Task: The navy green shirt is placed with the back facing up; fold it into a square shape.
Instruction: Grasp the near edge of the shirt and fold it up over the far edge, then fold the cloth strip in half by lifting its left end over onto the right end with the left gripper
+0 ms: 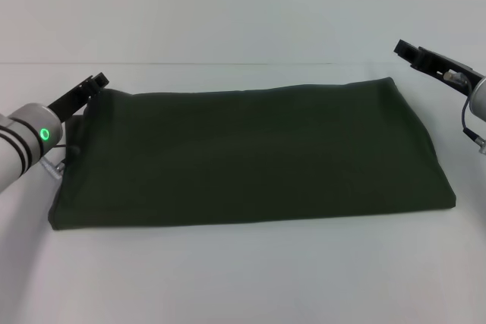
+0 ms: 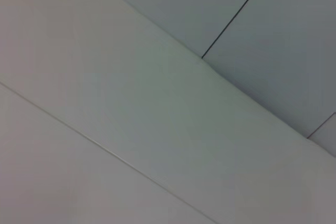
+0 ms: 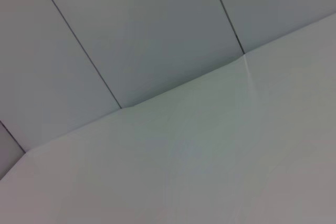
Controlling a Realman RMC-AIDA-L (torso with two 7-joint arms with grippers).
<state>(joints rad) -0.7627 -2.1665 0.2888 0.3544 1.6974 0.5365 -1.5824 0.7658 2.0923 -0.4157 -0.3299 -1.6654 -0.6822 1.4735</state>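
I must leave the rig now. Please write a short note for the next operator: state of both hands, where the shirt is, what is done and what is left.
Left hand: at the far left corner of the shirt, just above the cloth; whether it grips anything cannot be seen.
Right hand: raised off the table, beyond the shirt's far right corner, holding nothing.
Shirt: lies flat on the white table, already folded into a long band running left to right; no sleeves stick out.
Done: the lengthwise folds.
Left: fold the band across its length, probably one end over the other, until it is roughly square.
The wrist views show only wall and table.
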